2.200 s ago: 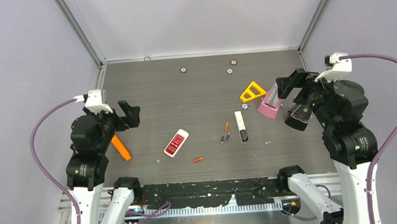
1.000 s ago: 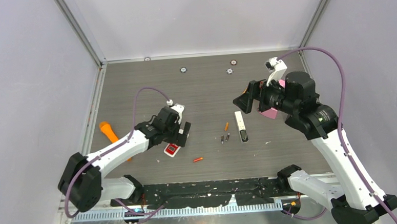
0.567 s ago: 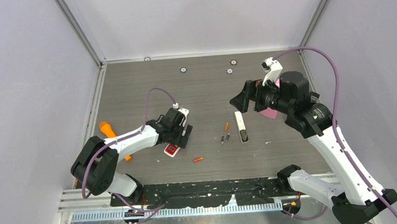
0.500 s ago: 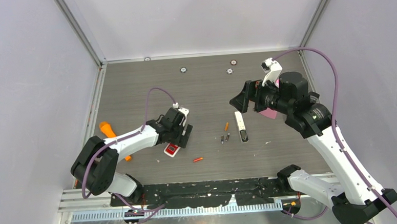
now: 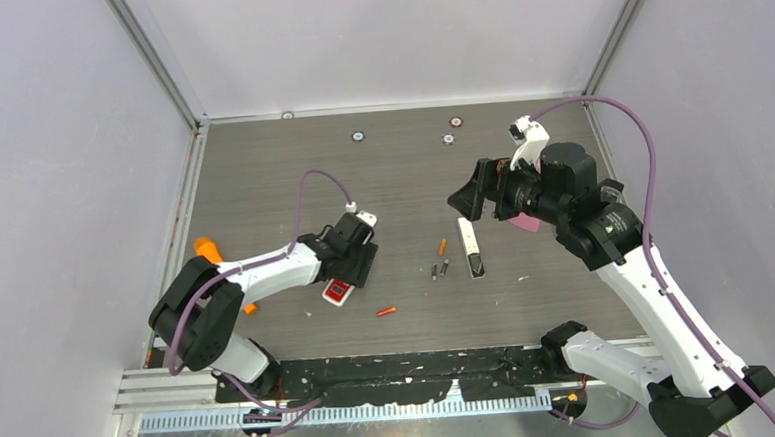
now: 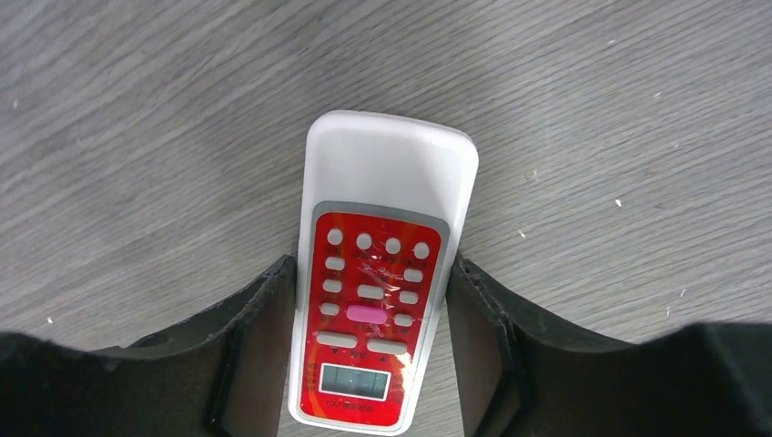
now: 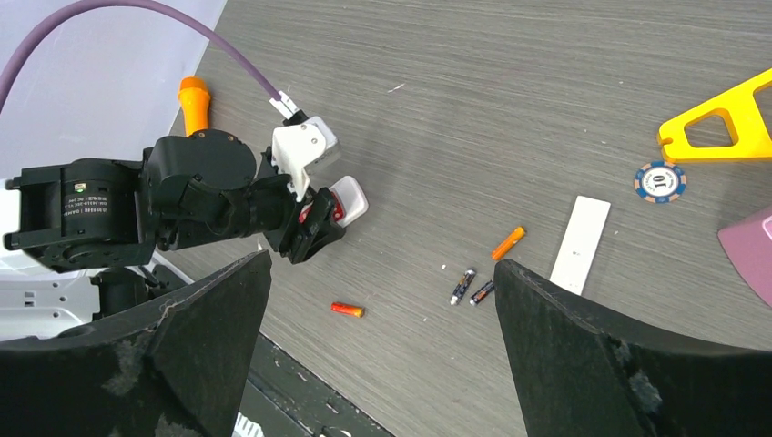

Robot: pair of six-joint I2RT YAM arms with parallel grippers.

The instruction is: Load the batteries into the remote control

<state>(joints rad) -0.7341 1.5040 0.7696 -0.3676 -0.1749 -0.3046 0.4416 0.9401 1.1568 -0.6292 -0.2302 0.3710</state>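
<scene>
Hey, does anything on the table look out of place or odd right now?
The red remote lies buttons up between the left fingers, so its back faces the table. The batteries lie scattered loose: one orange-red battery sits well apart from the other three.

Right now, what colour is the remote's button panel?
Red, on the white remote; clearest in the left wrist view.

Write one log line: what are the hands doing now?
left hand straddles red remote, grip unclear | right hand open, empty | batteries loose on table
</scene>
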